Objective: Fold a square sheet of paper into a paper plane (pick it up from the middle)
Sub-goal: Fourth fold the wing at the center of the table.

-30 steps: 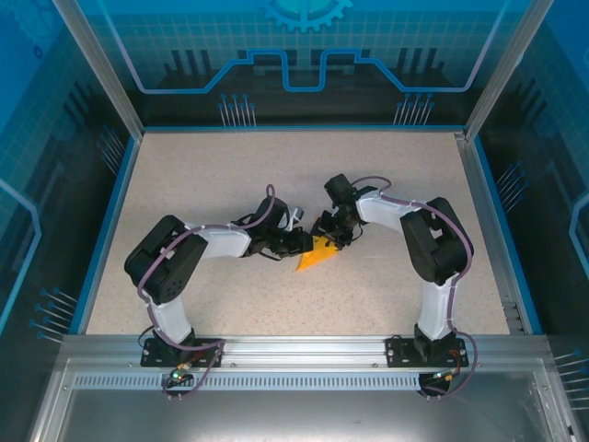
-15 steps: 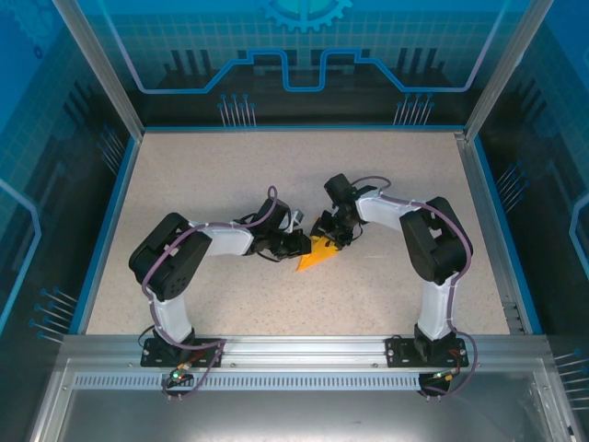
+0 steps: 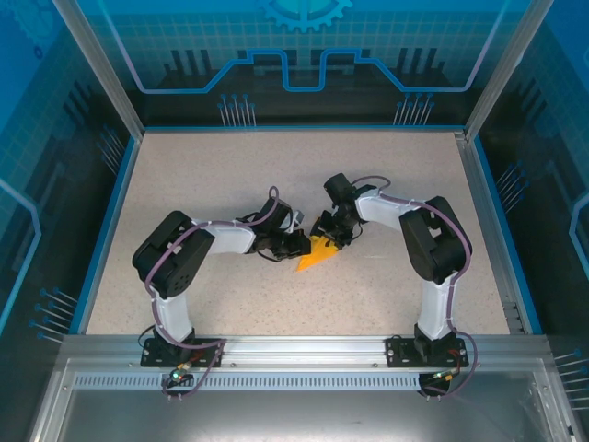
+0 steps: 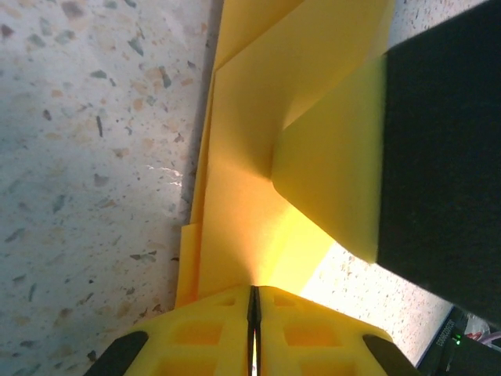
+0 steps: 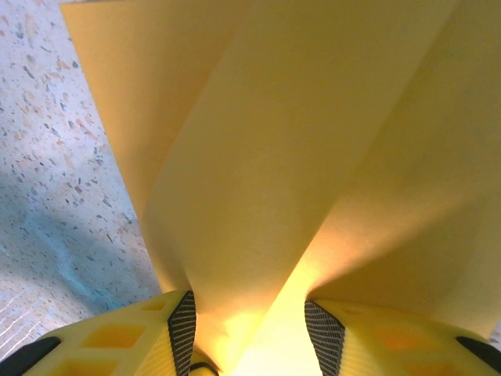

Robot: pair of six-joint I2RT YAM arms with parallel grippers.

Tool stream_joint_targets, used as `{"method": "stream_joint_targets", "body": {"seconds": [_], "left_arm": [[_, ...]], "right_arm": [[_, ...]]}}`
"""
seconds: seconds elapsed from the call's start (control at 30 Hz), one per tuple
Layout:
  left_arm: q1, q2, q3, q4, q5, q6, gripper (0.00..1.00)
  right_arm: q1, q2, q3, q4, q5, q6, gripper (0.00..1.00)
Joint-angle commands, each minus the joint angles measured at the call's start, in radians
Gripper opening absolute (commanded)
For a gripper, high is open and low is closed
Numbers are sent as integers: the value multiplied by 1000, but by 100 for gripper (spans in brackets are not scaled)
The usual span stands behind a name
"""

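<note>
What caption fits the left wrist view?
Left gripper shut on the folded orange-yellow paper above the speckled table.

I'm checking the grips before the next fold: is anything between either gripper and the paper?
Nothing visible. The left gripper is shut on the folded paper plane, its fingertips over the folded surface. The right gripper has a paper fold between its parted fingers; whether it grips cannot be told. Around them lies bare table.

Folded paper plane (image 3: pixel 316 254) on speckled table (image 3: pixel 202 175)
</note>
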Motion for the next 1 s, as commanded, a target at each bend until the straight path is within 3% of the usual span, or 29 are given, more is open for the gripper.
{"method": "stream_joint_targets", "body": {"seconds": [0.0,0.3,0.63,0.97], "left_arm": [[-5,24,24,-55,-25,25,12],[-6,37,39,-110,-41,29,10],[-6,48,43,-127,-37,36,8],[-6,56,58,-154,-34,59,7]], "right_arm": [[13,112,-49,-16,64,-20,48],[1,49,-57,35,17,-37,48],[-25,-204,-129,182,-16,-185,51],[-9,-168,-173,297,-138,-242,24]]}}
